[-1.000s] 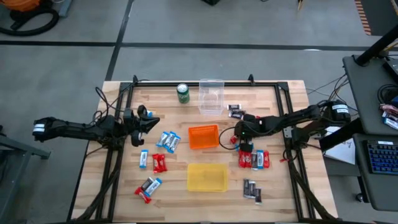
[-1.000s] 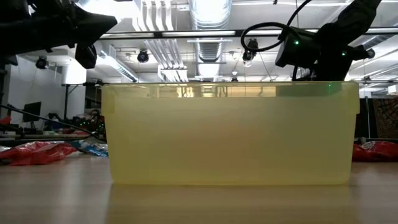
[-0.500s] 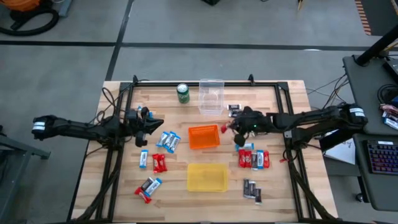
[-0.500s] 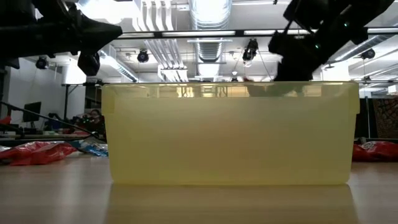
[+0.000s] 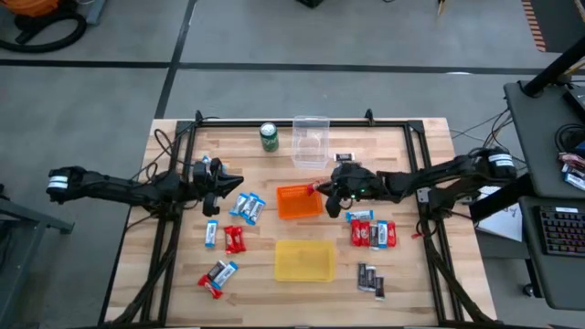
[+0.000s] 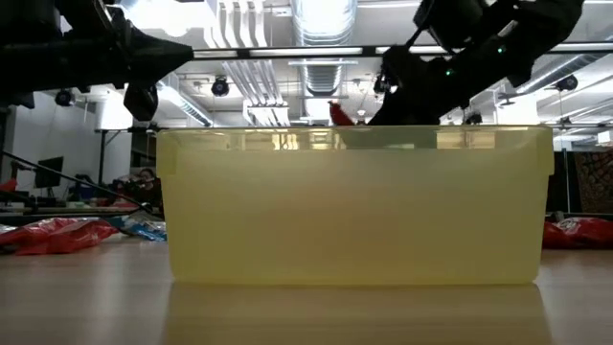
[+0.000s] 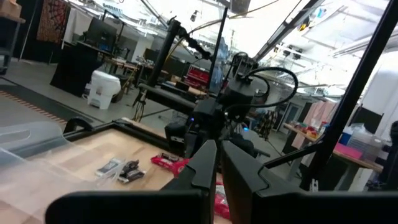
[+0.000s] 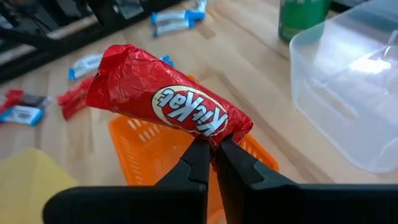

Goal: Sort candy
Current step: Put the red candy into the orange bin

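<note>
Three bins | right hand [image 8: 210, 152] pinched tight on red candy bar [image 8: 168, 104] above orange bin's [image 5: 299, 203] right edge | yellow bin [image 5: 304, 260], clear bin [image 5: 310, 140] look empty | left hand [image 5: 230, 181] closed, empty, over desk's [image 5: 402, 274] left | low view: yellow bin hides orange one

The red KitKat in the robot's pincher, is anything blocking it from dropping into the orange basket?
Nothing visible. The right gripper holds the red KitKat at the orange basket's right edge, with open air beneath.
</note>
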`<state>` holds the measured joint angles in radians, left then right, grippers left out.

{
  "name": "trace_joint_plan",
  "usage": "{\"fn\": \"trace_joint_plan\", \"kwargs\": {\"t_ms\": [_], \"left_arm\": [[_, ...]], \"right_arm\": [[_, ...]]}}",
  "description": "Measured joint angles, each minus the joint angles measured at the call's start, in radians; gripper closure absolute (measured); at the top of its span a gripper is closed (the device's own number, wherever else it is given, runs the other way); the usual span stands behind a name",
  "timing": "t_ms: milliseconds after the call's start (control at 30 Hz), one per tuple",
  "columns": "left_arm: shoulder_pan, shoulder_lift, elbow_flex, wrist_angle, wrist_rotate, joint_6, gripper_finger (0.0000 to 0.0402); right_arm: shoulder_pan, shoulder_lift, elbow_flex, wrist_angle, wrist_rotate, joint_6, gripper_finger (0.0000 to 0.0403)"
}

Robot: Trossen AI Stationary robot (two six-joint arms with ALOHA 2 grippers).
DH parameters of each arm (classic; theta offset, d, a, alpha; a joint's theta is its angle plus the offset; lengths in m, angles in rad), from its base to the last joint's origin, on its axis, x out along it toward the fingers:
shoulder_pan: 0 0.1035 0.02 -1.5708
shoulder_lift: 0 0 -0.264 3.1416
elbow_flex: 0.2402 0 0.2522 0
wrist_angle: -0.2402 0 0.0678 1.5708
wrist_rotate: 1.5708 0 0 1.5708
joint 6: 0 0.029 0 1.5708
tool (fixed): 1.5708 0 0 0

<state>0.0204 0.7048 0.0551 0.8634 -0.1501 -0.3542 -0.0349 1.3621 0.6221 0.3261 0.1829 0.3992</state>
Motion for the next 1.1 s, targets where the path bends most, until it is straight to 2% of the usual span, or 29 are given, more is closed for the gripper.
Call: {"fn": "trace_joint_plan", "kwargs": {"t_ms": [400,700,1100], "left_arm": [[0.0,0.058,0.0,0.08,0.0,0.013,0.0394],[0.0,0.079,0.0,0.08,0.0,0.007,0.0394],[0.0,0.12,0.0,0.097,-0.027,0.0,0.0394]], "right_arm": [[0.0,0.206,0.116,-0.005,0.0,0.049,0.0394],[0.005,0.237,0.159,-0.014,-0.007,0.065,0.0388],[0.011,0.221,0.159,-0.025,-0.008,0.062,0.0276]]}}
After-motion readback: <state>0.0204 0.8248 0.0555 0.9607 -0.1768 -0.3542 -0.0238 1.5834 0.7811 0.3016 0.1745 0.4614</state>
